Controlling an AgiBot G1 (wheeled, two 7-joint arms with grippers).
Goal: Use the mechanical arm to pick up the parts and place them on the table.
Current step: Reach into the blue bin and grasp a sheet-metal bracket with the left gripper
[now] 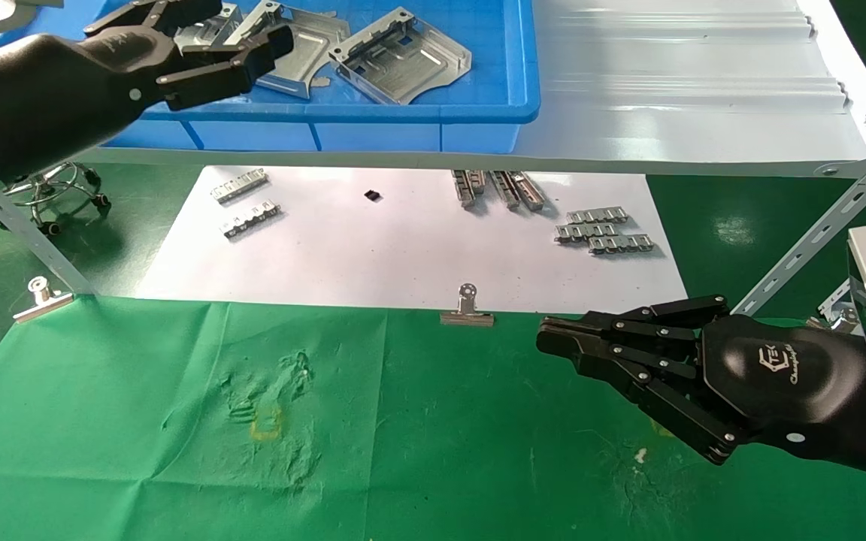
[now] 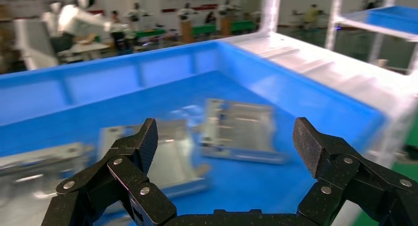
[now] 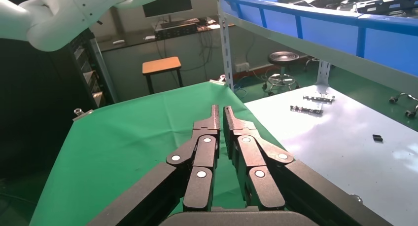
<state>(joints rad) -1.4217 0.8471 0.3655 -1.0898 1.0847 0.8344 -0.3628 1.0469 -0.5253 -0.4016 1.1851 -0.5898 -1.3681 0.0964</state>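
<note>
Left end effector hovers over the blue bin on the white shelf, jaws spread wide, gripping nothing. The parts lie inside the blue bin, several silver plates overlapping, one just beyond the fingertips in the left wrist view. Several smaller metal parts already sit on the table below the bin, so the task looks under way. Right end effector is parked low over the table, well apart from the bin, jaws pressed together and empty.

Risks, as judged: the plates are thin, flat and stacked, so the jaws could catch two at once or slip off an edge; a bent tab may snag a neighbour; the near bin wall could clip the fingers on the way down or knock a lifted plate loose on the way out
</note>
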